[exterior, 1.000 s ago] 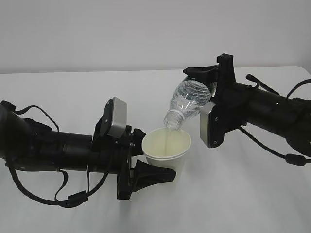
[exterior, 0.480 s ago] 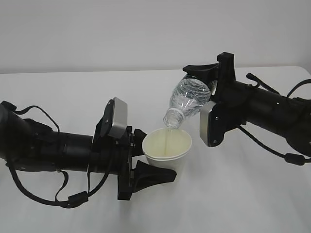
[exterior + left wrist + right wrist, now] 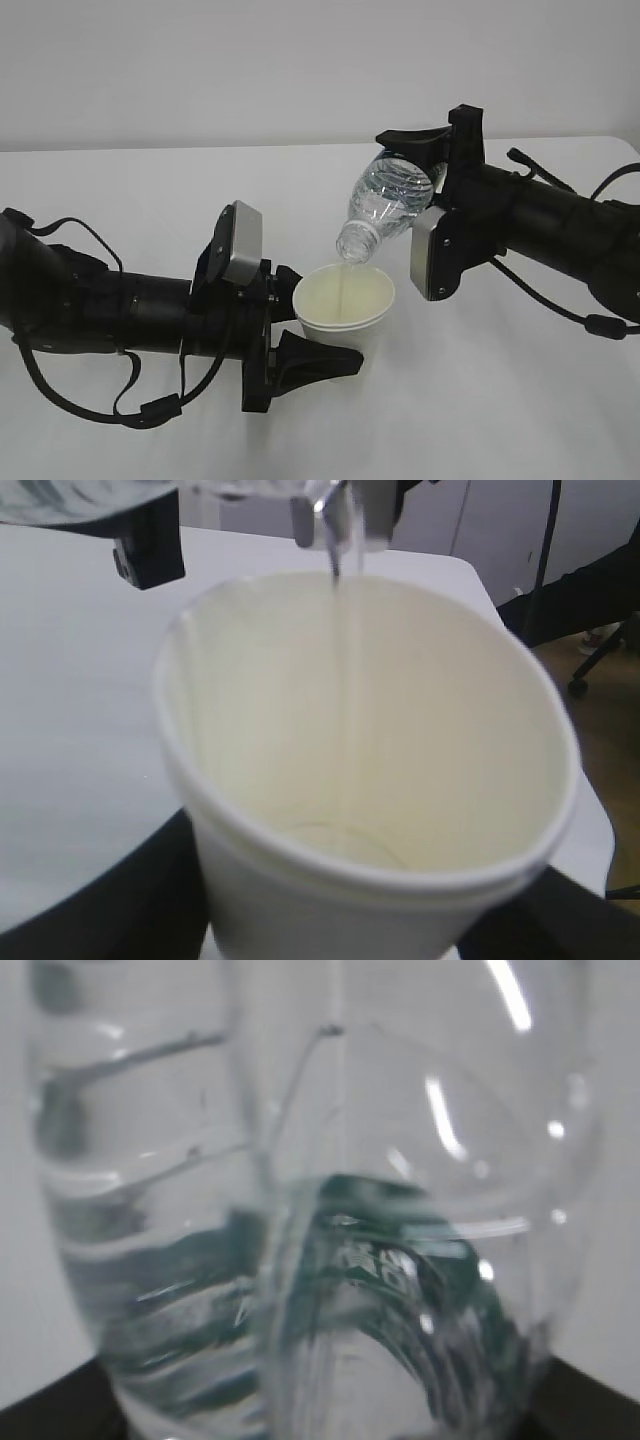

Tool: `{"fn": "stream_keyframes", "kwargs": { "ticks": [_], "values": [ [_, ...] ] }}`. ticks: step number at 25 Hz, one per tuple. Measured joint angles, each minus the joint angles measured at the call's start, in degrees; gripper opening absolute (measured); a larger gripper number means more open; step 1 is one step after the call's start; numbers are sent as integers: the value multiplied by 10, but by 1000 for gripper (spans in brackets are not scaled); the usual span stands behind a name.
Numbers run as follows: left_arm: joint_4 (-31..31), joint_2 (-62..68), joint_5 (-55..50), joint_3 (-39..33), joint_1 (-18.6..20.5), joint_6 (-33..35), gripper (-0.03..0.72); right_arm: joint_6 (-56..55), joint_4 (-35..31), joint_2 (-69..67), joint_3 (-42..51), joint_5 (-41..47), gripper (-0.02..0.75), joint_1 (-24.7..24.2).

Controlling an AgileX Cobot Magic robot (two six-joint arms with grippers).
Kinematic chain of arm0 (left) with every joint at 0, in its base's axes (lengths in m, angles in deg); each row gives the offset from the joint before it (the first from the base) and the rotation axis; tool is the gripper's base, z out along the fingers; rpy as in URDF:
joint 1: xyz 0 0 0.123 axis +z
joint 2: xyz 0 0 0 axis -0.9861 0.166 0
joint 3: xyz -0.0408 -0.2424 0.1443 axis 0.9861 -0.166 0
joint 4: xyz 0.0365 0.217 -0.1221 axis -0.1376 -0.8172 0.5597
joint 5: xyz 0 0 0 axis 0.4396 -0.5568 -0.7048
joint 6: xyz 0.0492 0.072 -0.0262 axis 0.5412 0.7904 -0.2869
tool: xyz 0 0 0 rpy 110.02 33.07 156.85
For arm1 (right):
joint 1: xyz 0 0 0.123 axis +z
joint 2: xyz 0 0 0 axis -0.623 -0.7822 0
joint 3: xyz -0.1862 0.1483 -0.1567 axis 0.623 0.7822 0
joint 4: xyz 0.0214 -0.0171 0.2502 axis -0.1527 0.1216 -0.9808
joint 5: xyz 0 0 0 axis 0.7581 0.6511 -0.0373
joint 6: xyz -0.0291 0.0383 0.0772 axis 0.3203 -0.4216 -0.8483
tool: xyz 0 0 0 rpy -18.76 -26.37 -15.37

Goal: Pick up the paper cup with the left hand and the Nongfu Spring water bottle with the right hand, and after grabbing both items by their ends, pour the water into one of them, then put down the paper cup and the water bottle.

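while right hand (image 3: 425,160) grips tilted nongfu spring water bottle (image 3: 385,205), water (image 3: 345,285) streams into paper cup (image 3: 343,305) gripped by left hand (image 3: 295,325).

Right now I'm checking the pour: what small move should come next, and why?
Probably keep the bottle tilted, mouth over the cup. A thin stream of water runs into the cup, only a little has pooled at the bottom, and water shows in the bottle.
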Motion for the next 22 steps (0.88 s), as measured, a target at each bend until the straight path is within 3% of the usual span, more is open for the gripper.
{"fn": "stream_keyframes", "kwargs": {
  "ticks": [22],
  "values": [
    [0, 0, 0, 0, 0, 0, 477, 0, 0, 0, 0, 0, 456, 0]
  ]
}}
